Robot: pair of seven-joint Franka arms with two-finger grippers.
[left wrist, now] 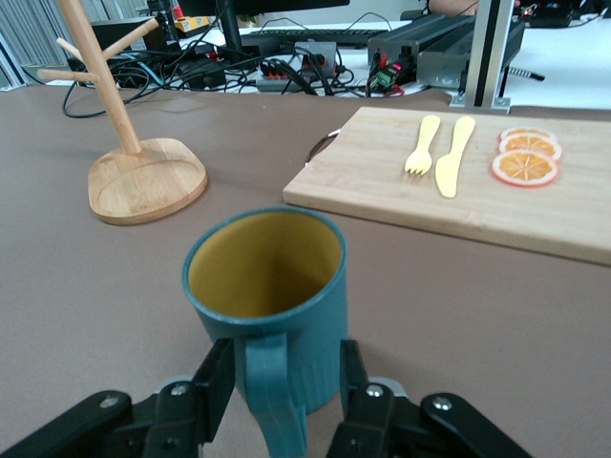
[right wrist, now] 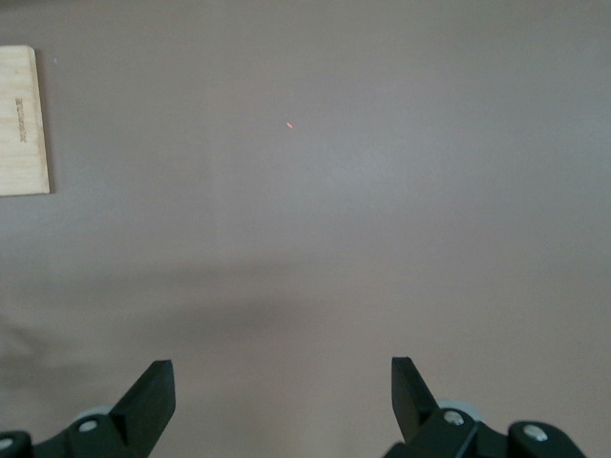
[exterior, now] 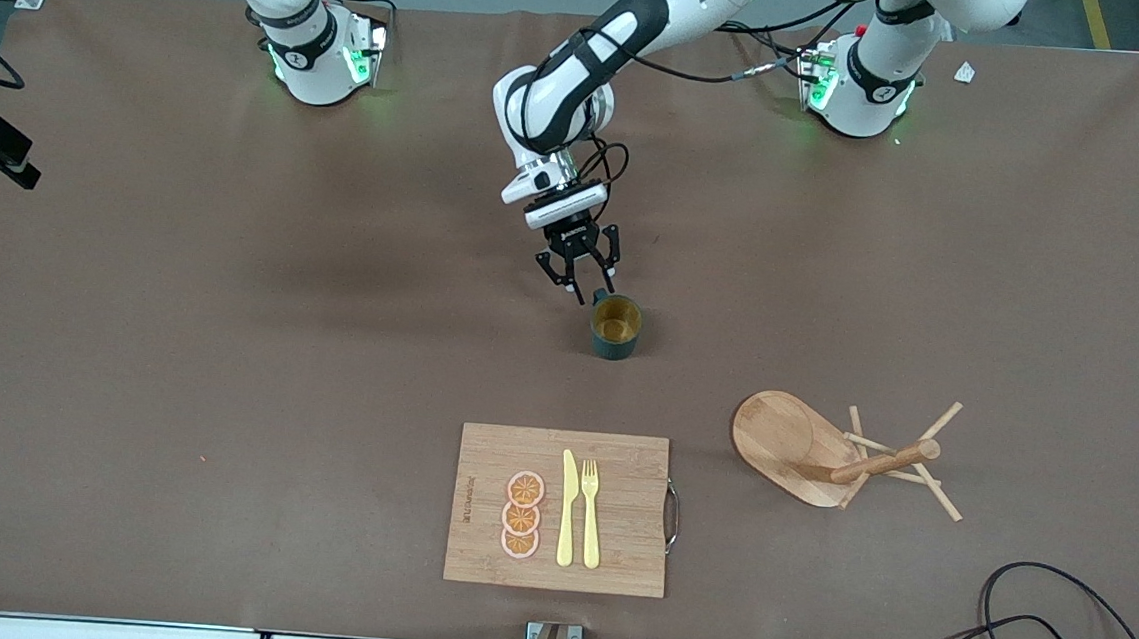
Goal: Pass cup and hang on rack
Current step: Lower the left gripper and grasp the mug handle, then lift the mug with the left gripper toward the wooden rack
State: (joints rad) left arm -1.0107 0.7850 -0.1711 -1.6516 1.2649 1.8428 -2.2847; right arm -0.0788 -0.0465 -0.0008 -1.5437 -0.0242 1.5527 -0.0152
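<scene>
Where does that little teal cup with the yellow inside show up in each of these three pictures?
Front view: the cup stands mid-table, just below the left gripper.
Left wrist view: the cup fills the lower middle, its handle between the open fingers.
Right wrist view: not in it; only bare table, part of the cutting board and the right gripper.
Shared landmark: the cutting board.

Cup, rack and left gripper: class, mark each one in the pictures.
cup (left wrist: 277, 315), left wrist view, outer wall
rack (exterior: 782, 440), front view, oval base
left gripper (exterior: 587, 279), front view, between the fingertips
</scene>
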